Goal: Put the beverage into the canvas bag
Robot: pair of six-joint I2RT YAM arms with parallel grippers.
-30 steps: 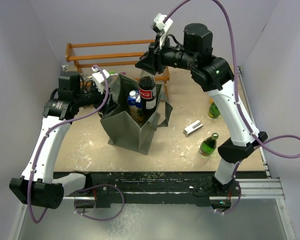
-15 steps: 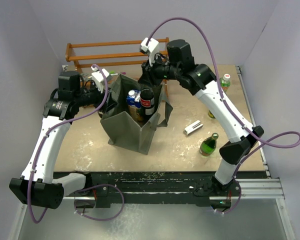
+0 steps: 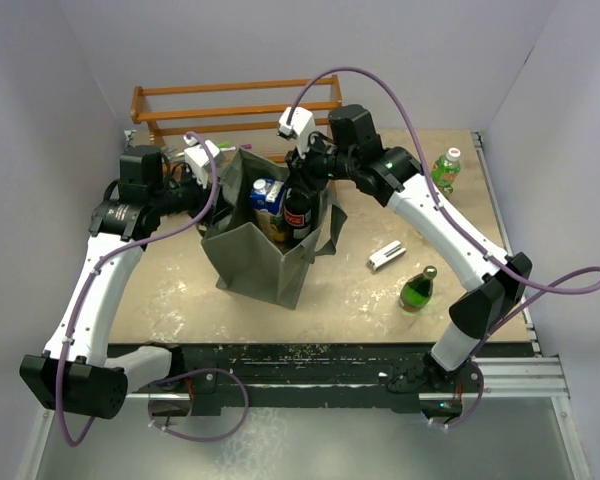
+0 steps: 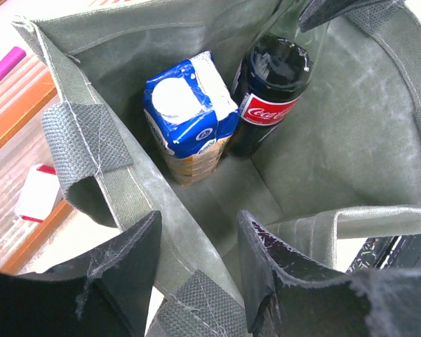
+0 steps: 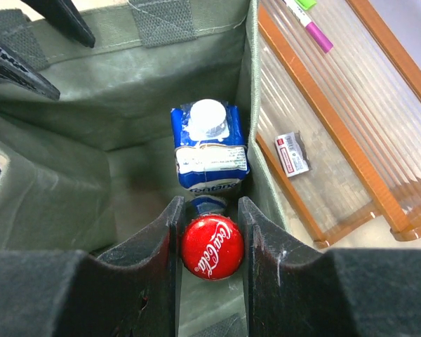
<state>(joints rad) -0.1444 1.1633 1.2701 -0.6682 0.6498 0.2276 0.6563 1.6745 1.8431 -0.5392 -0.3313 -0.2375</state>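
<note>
The right tool (image 5: pixel 210 214) is clamped narrow on the red-capped neck of the cola bottle (image 4: pixel 270 105), one finger on each side of the cap. The bottle stands upright well down inside the canvas bag (image 3: pixel 250 265), just beside a blue carton (image 5: pixel 210 151) already in there. I can't make out whether its base rests on the bag's floor.

Across from it, the left tool (image 4: pixel 200 223) has its fingers apart on either side of the bag's near wall. Whether they pinch the cloth I cannot tell.

So to my eye the lowering is nearly done. What's left is to let go of the neck and lift the arm clear. Two green bottles (image 3: pixel 417 290) (image 3: pixel 444 168) stand out on the surface (image 3: pixel 340 300).
</note>
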